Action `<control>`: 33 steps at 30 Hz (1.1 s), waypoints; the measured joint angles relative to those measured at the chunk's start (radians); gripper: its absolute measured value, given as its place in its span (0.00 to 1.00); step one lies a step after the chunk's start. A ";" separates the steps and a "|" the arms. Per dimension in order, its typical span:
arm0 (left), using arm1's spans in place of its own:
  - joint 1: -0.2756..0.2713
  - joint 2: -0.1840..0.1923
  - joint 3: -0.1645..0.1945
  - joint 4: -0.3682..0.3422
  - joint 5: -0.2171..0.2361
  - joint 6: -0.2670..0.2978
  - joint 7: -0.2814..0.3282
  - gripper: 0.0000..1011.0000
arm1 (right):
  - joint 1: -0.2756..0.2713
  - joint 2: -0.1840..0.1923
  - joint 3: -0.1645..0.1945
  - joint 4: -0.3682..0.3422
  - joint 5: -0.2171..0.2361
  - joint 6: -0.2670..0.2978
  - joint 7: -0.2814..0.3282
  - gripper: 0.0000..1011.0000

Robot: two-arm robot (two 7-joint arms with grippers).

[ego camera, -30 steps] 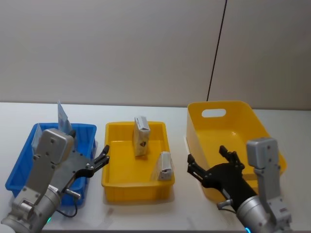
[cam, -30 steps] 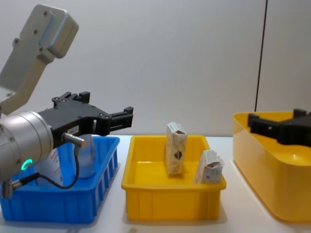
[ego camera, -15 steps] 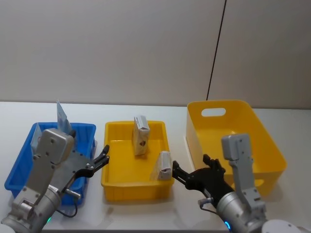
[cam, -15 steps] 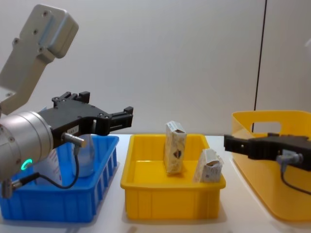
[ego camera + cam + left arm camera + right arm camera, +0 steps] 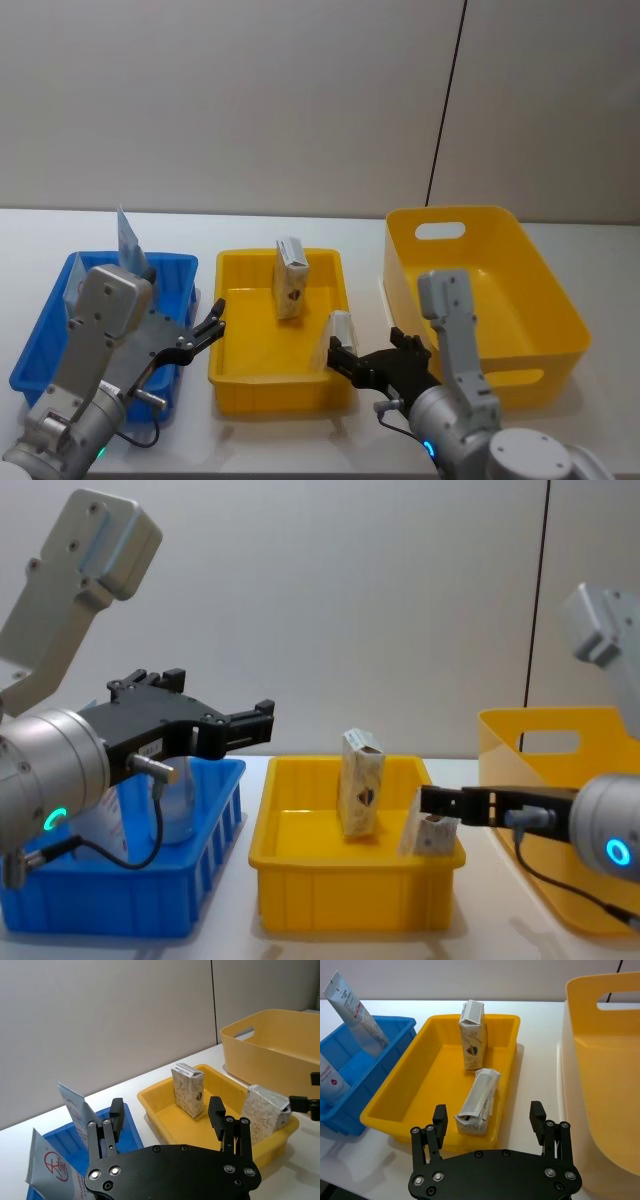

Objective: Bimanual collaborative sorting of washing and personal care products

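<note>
the leaning cream packet (image 5: pixel 340 333) with dark print rests against the near right corner of the shallow yellow plastic tray (image 5: pixel 262 386), and the right gripper (image 5: pixel 343 361) has come to it: a second ago it hung over the deep yellow plastic tub (image 5: pixel 455 212) on the right, half a second ago it was between tub and tray, and now its tips are at the packet's near end

nothing else has shifted: the upright cream packet (image 5: pixel 290 281) stands at the tray's far middle, a tall white-and-pale-blue squeeze tube (image 5: pixel 128 240) leans at the far end of the blue plastic bin (image 5: pixel 38 352) on the left, and a second tube with a red round logo (image 5: pixel 51 1172) stands nearer in that bin

the right gripper's fingers are spread wide and grip nothing; in its wrist view the leaning packet lies in the gap just ahead of them, and whether they touch it cannot be told

its forearm runs level and leftward in front of the tub, grey wrist housing raised

the left gripper (image 5: pixel 212 325) stays where it was, fingers apart and empty, above the bin's right edge, pointing toward the tray, the forearm rising from the near left
</note>
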 joint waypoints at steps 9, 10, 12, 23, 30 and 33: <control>0.000 0.000 0.000 0.000 0.000 0.000 0.000 0.99 | 0.042 -0.037 -0.009 0.057 -0.005 0.024 -0.007 0.99; 0.000 0.000 0.000 0.000 0.000 0.000 0.000 0.99 | 0.049 -0.043 -0.010 0.065 -0.006 0.029 -0.009 0.99; 0.000 0.000 0.000 0.000 0.000 0.000 0.000 0.99 | 0.059 -0.053 -0.010 0.081 -0.008 0.037 -0.012 0.99; 0.000 0.000 0.000 0.000 0.000 0.000 0.000 0.99 | 0.101 -0.090 -0.009 0.144 -0.017 0.067 -0.028 0.99; 0.000 0.000 0.000 0.000 0.000 0.000 0.000 0.99 | 0.119 -0.107 -0.010 0.172 -0.024 0.077 -0.031 0.99; 0.000 0.000 0.000 0.000 0.000 0.000 0.000 0.99 | 0.124 -0.110 -0.010 0.178 -0.025 0.078 -0.031 0.96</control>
